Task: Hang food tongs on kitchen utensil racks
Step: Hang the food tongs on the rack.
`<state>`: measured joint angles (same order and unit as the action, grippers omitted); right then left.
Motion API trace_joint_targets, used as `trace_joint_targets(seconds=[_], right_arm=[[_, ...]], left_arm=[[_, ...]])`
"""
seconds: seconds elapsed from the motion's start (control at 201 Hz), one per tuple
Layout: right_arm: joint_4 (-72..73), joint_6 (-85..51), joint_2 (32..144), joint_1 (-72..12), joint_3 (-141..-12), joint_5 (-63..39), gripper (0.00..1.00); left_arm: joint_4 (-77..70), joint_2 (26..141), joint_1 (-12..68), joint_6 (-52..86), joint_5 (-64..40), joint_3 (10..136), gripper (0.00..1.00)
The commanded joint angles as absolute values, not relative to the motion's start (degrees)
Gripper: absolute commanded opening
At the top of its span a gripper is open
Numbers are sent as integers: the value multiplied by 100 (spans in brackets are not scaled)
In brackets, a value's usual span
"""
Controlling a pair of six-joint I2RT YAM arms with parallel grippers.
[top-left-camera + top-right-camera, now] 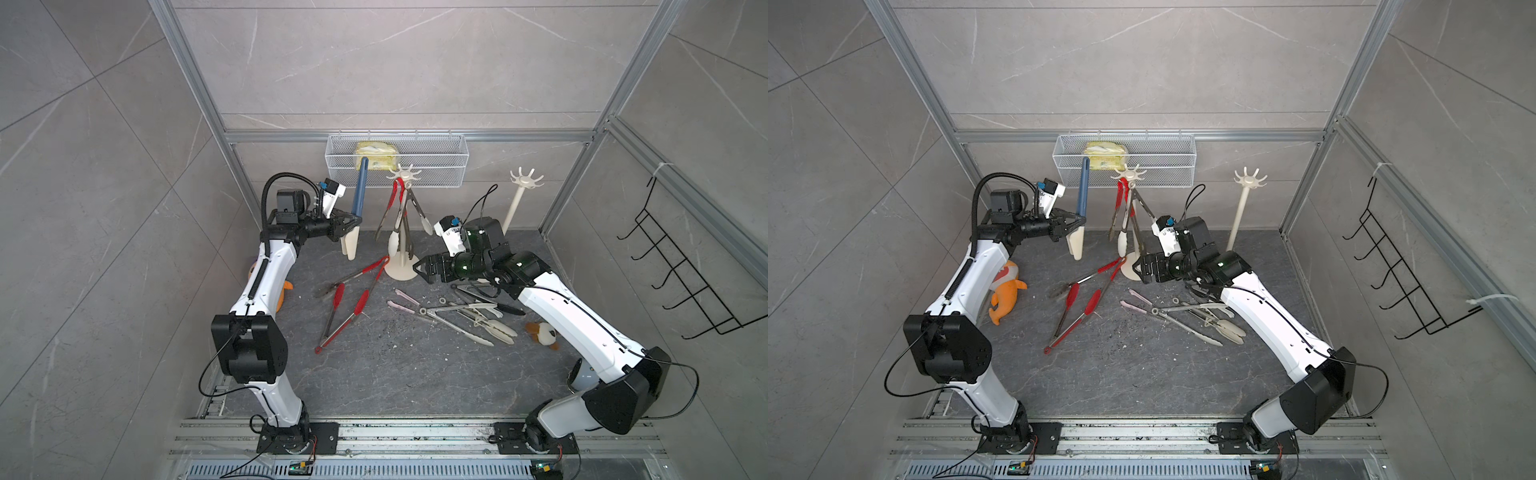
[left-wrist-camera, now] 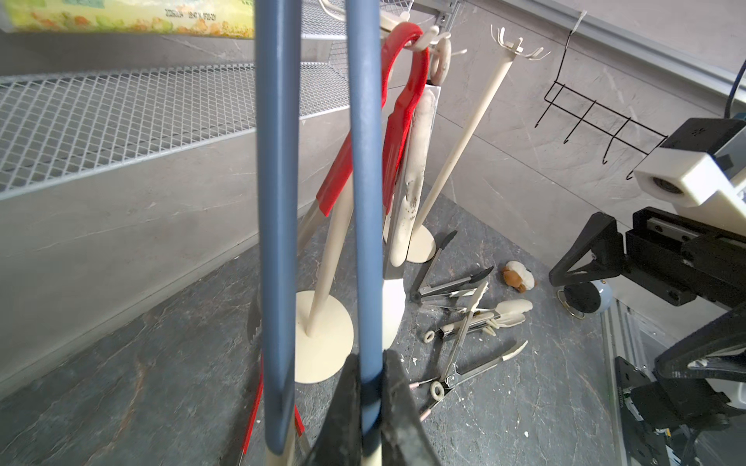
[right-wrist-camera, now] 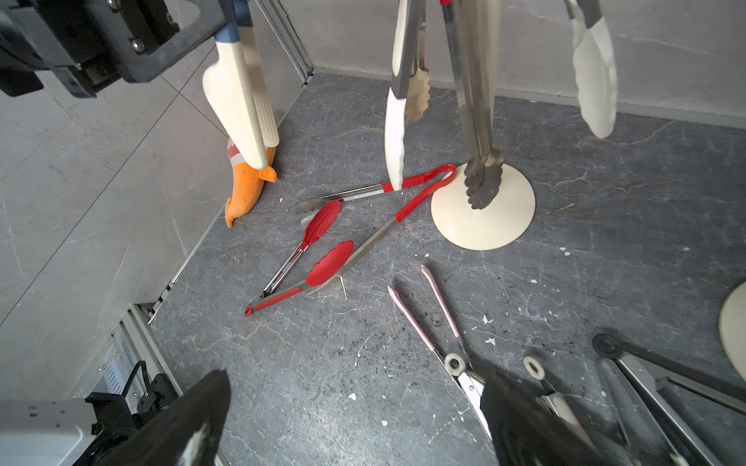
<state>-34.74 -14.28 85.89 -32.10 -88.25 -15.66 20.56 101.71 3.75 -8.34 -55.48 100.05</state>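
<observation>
Left pincer (image 1: 352, 223) pinches the blue-handled tongs (image 1: 360, 189) upright, loop end uppermost. The loaded utensil rack (image 1: 404, 174) stands just to their right, crown roughly level with the loop. Right pincer (image 1: 420, 272) is spread, empty, beside the rack's base.

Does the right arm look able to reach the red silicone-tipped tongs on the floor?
Probably yes. The right end effector, open and empty, sits by the cream rack base with nothing standing between it and the red silicone-tipped tongs, though another red-handled pair crosses them.
</observation>
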Motion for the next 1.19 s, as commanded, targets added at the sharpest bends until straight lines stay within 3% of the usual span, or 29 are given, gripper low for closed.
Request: trace_joint_targets(seconds=[0.0,0.577,1.19], right_arm=[[-3592,-1346,8510,-3169,-8762,-1591,100],[-3830,-1257,8315,-3129,-8521,-1592,100],[-4050,-1169,8262,-3126,-8517,-1670,100]], left_arm=[[1862,10335,387,-711,-6160,10350,0],[1880,11164,780,-624,-6450,11188,0],[2835,11867,889,-1182,-6521,12372,0]])
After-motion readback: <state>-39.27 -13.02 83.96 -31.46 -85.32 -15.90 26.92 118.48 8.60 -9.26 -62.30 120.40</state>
